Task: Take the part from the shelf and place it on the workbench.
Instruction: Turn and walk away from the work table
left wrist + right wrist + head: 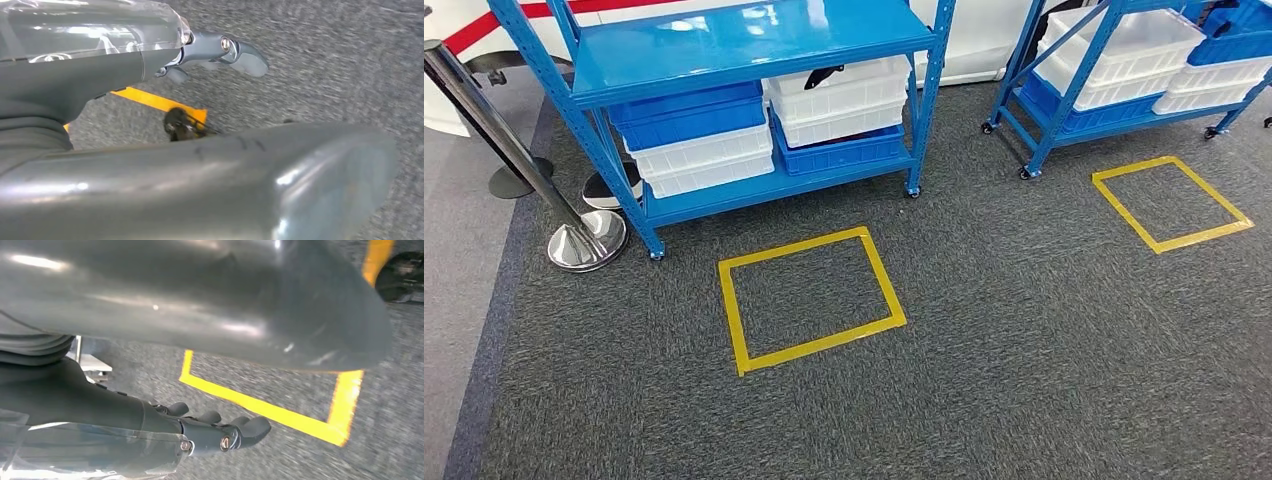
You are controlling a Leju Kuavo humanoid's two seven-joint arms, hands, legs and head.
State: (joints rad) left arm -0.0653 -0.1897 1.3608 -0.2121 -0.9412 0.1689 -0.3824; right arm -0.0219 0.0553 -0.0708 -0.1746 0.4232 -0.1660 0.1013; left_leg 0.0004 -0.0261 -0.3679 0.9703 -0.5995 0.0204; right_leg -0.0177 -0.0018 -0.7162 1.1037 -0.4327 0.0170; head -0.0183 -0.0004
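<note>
A dark part lies in the top white bin on the lower level of the blue shelf, straight ahead in the head view. My left hand hangs over the grey carpet, its fingers stretched out and apart from the thick thumb, with nothing held. Likewise my right hand hangs above the carpet with its fingers extended and nothing in it. Both hands are far from the shelf.
A yellow taped square marks the carpet in front of the shelf, and another yellow square lies before a second blue shelf on the right. Blue and white bins are stacked beside the part's bin. A chrome stanchion stands at the left.
</note>
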